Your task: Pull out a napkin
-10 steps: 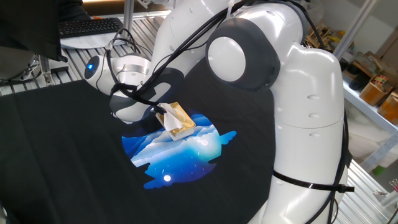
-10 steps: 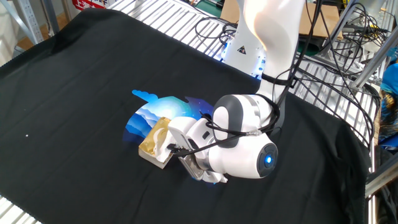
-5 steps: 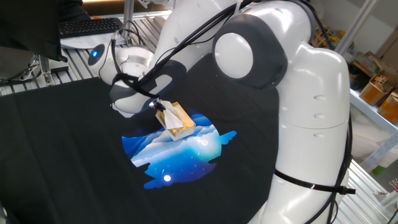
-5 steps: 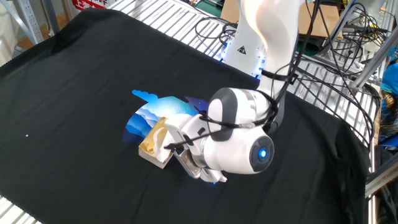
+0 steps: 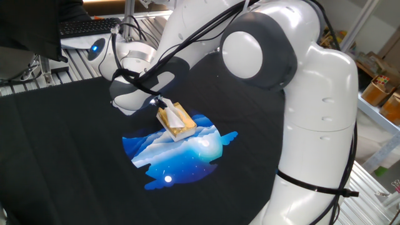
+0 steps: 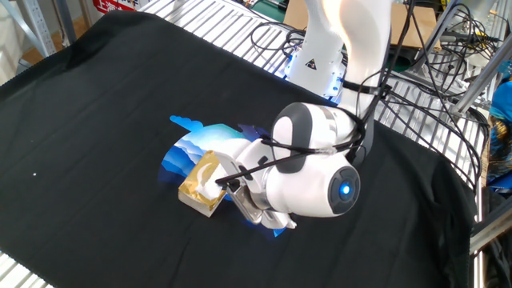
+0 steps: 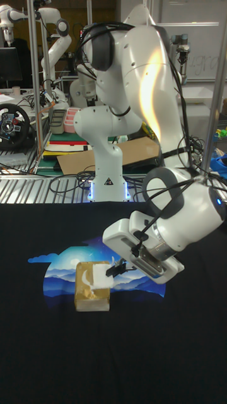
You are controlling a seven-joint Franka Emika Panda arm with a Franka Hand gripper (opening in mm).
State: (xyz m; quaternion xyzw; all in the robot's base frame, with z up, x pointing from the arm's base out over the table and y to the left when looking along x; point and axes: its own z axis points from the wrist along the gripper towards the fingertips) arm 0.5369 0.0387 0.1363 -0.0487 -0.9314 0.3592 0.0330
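In one fixed view, a glossy white robot arm (image 5: 294,106) with dark grey joint caps bends across a desk (image 5: 56,162) draped in matte black cloth printed with a bright blue and white mountain scene (image 5: 178,153). A small golden-yellow tissue pack (image 5: 177,121), shiny and block-shaped, sits at the upper edge of that print. The gripper (image 5: 159,105) angles down to the pack's far end, and a scrap of white napkin (image 5: 165,112) shows right at the fingers; whether they pinch it cannot be told here. In the other fixed view, the pack (image 6: 201,185) lies flat with its crinkled gold wrapper facing up, and the thin, limp white napkin (image 6: 214,175) rises from its top slot toward the gripper (image 6: 232,184). The rounded white wrist carries a small glowing blue light (image 6: 345,190), and black cables loop around it. The metal fingers (image 6: 245,204) are set close together at the napkin's edge. In the tall fixed view, the arm stands at the far side of the desk (image 7: 38,341) on a white base (image 7: 107,180) and curls down to the right of the pack (image 7: 93,287). The napkin (image 7: 99,276) stands up from the pack as a soft, creased white flap, and its upper right corner is caught between the dark, narrowly set fingers (image 7: 115,267) of the gripper (image 7: 118,265), just above the pack.
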